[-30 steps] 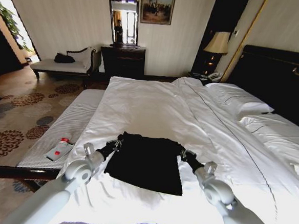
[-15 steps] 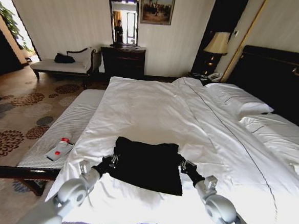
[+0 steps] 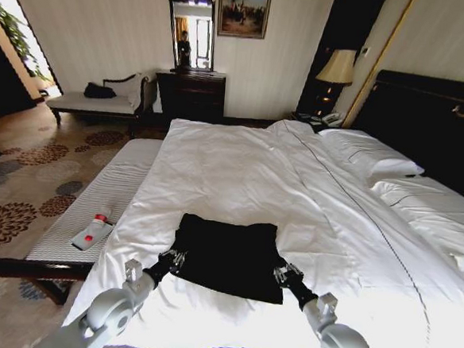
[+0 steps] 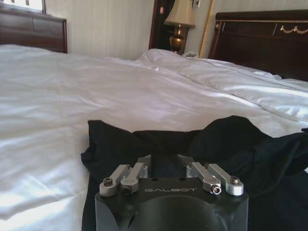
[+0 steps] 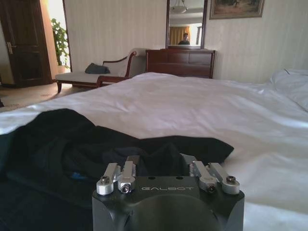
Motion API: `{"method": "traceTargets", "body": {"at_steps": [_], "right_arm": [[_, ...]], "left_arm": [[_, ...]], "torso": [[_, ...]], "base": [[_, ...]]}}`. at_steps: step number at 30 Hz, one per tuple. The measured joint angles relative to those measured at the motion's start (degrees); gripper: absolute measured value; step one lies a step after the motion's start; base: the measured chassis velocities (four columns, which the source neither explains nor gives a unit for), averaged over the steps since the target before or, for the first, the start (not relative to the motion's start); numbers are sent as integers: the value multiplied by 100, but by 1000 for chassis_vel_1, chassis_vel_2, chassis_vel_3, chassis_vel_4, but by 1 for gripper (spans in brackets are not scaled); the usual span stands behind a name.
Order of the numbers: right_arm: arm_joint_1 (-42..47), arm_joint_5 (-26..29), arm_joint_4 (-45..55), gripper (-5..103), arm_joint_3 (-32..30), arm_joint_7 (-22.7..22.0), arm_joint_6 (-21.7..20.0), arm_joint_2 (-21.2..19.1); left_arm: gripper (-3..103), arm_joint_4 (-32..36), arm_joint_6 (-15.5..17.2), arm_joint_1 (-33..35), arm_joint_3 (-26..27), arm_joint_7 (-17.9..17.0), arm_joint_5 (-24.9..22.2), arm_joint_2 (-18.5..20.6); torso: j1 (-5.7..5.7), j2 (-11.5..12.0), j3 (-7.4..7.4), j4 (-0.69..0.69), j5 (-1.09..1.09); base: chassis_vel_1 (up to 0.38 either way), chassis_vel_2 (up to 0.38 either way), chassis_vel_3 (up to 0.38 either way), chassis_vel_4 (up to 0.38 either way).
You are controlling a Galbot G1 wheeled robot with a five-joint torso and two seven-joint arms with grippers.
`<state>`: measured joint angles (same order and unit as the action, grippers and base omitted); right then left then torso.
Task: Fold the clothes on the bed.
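as you look down from the head view, the black t-shirt (image 3: 228,256) lies as a folded rectangle on the white bed (image 3: 240,167), toward the 6 o'clock edge of the mattress. your left gripper (image 3: 175,259) sits at the shirt's 8 o'clock corner and your right gripper (image 3: 286,273) at its 4 o'clock corner, each with its tip against the near hem. a second ago both arms reached further up the bed, level with the shirt's far corners; they have since drawn back toward you, and the cloth has stayed almost where it was, so the shirt still looks doubled over. that reads as one fold just laid down. a white bottle (image 3: 93,230) rests on the striped bench (image 3: 102,205) at 9 o'clock, well apart from the work.

from the left wrist view, the left gripper (image 4: 169,169) has its fingers partly open with black fabric bunched between and beyond them, so it seems to be letting go of the shirt (image 4: 202,144), whose folded edge rises in a soft ridge just ahead.

from the right wrist view, the right gripper (image 5: 167,167) shows the same: fingers parting at a raised lip of the shirt (image 5: 72,144), with white sheet (image 5: 216,106) stretching away behind.

you probably have the hems to finish releasing and a crease to check before counting this fold done.
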<state>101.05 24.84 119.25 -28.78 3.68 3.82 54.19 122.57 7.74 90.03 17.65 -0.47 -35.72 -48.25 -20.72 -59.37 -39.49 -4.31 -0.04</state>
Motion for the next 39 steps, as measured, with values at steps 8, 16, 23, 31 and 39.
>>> {"method": "traceTargets", "body": {"at_steps": [8,16,23,31,39], "right_arm": [[578,42,539,78,-277,77,286,3],[538,400,742,99,-336,-14,179,7],[-150,1683,686,100,-440,-552,-535,-165],[-747,2456,369,100,-448,-908,-890,-323],[-1042,2600,204,100,-282,-953,-976,-527]], "left_arm": [[66,455,-59,249,488,10,-193,-82],[93,162,88,-433,595,-300,-1043,-64],[100,-273,187,-1001,408,-411,-1497,155],[100,-1501,367,-2460,-117,-525,-2156,28],[100,-2270,584,-2917,-286,-558,-2600,-172]], "torso": [[0,0,0,-1,1],[0,0,0,-3,0],[0,0,-1,0,1],[-1,0,-2,-6,1],[-1,0,-1,-4,0]], "base": [[0,0,0,0],[0,0,0,0],[0,0,0,0],[0,0,0,0],[0,0,0,0]]}}
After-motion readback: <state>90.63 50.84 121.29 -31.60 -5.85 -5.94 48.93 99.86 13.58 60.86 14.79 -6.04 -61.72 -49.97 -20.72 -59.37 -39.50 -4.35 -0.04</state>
